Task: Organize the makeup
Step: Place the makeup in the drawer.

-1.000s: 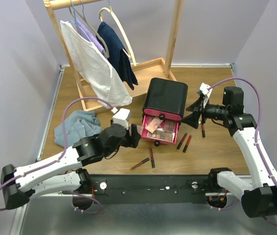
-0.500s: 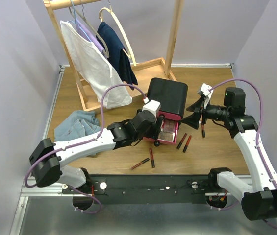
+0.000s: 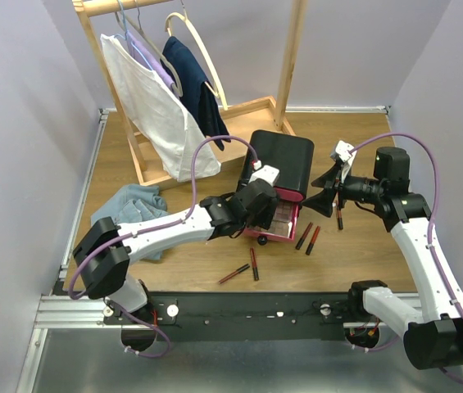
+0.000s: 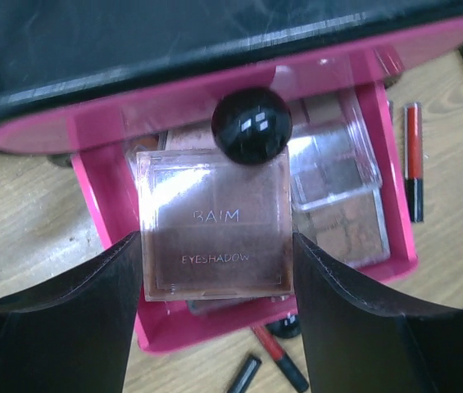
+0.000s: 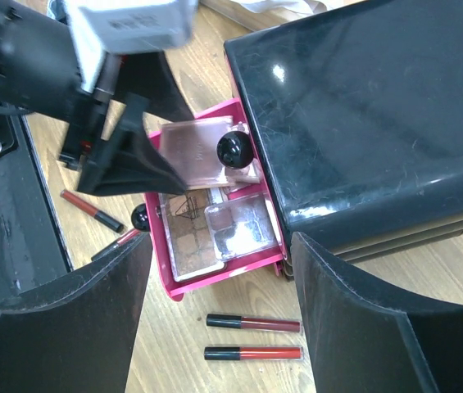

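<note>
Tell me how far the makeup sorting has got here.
Done: a few palettes lie in the open pink drawer. In hand: the left gripper holds an eyeshadow palette over that drawer; the right gripper is open, empty. Left: lip tubes lying on the table.

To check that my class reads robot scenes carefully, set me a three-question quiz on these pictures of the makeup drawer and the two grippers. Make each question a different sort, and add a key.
1. True or false: the pink drawer is pushed shut.
2. What lies between the fingers of the left gripper? A. a round compact B. an eyeshadow palette C. a hanger
3. Fill the gap: the right gripper is ___, with nothing between its fingers.
Key: 1 false, it stands pulled out; 2 B; 3 open.
</note>
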